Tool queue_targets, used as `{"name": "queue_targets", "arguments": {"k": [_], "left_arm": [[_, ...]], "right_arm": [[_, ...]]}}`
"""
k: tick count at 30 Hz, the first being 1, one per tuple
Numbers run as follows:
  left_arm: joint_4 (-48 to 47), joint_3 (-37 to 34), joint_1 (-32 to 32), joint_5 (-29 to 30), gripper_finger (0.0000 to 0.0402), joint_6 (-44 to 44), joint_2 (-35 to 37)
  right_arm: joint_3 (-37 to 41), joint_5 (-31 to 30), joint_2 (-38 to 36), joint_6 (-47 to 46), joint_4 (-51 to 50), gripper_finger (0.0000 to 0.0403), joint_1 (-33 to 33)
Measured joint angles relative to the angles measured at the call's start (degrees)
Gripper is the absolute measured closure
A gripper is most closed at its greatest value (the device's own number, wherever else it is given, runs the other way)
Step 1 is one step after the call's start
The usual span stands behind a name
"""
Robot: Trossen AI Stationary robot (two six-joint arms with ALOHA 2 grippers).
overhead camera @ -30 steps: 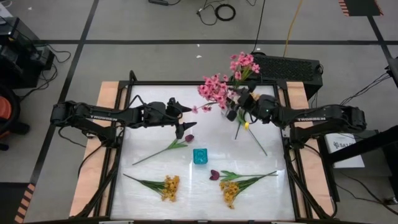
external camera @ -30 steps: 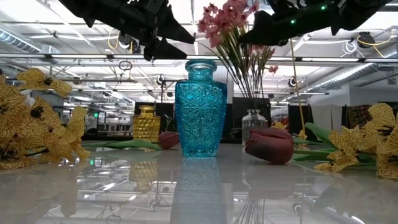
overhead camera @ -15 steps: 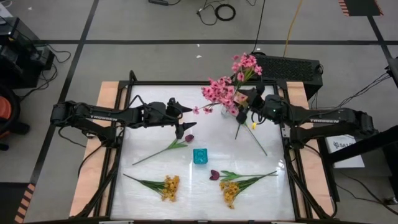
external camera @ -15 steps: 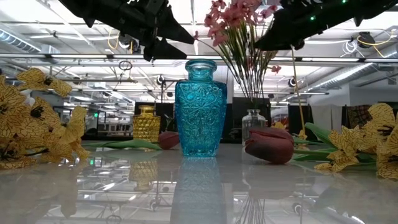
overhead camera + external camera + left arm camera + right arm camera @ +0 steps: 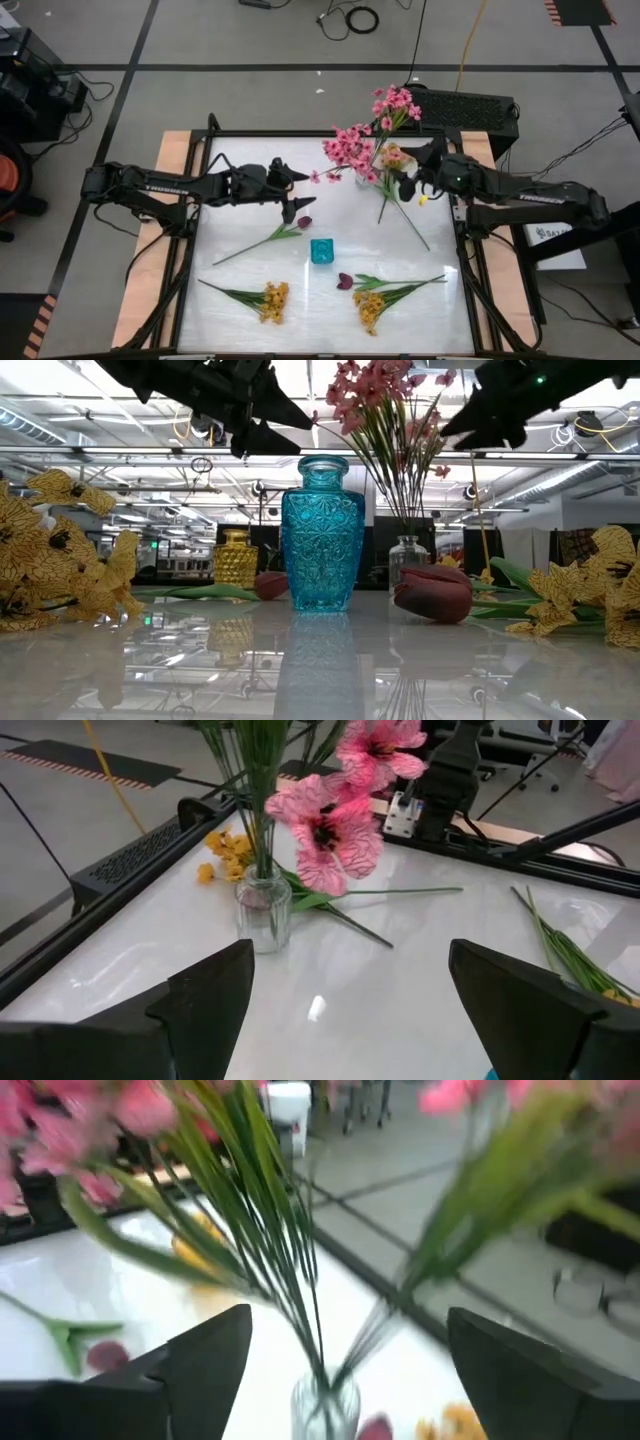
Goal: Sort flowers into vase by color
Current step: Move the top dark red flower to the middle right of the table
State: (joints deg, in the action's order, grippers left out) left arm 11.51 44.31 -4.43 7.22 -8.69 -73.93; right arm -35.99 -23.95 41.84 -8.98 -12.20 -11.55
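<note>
Pink flowers [image 5: 352, 148] stand with their stems in a clear vase [image 5: 263, 910] at the table's far right. My right gripper [image 5: 410, 173] hangs open just right of them, and the stems [image 5: 280, 1230] rise in front of its fingers, untouched. My left gripper [image 5: 298, 193] waits open above the table's middle. A blue vase [image 5: 321, 251] stands at the centre. Lying flat on the table are two maroon buds [image 5: 303, 222] [image 5: 345, 281], yellow sprigs [image 5: 272, 300] [image 5: 368, 308] near the front, and one yellow sprig [image 5: 423, 199] beside the clear vase.
A yellow vase [image 5: 235, 560] shows in the low view behind and left of the blue vase [image 5: 322, 535]. The loose stems spread over the table's near half. A black frame rail [image 5: 330, 133] edges the table, with wooden strips [image 5: 170, 160] beside it.
My right gripper has drawn back toward the table's right edge, away from the pink flowers, rolling as it went, and its fingers have spread open. The pink flowers stay upright in the clear vase, swaying slightly.
</note>
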Motion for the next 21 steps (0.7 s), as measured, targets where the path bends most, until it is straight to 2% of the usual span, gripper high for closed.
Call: {"name": "queue_targets", "arguments": {"k": [6,9,14,18,21], "left_arm": [[0.0,0.0,0.1,0.0,0.0061,0.0,0.0],[-0.1,0.0,0.1,0.0,0.0061,0.0,0.0],[-1.8,0.0,0.1,0.0,0.0061,-0.9,0.0],[-2.0,0.0,0.1,0.0,0.0061,-1.8,0.0],[-2.0,0.0,0.1,0.0,0.0061,-2.9,0.0]], "right_arm": [[0.0,-1.0,-0.9,-13.1,-13.4,0.0083,0.0],[0.0,-4.5,0.4,-21.5,-20.0,0.0088,0.0],[0.0,-4.4,3.8,-29.8,-27.1,0.0099,0.0],[0.0,-7.8,7.9,-36.4,-29.8,0.0109,0.0],[1.1,-10.7,11.5,-40.0,-27.3,0.0118,0.0]]}}
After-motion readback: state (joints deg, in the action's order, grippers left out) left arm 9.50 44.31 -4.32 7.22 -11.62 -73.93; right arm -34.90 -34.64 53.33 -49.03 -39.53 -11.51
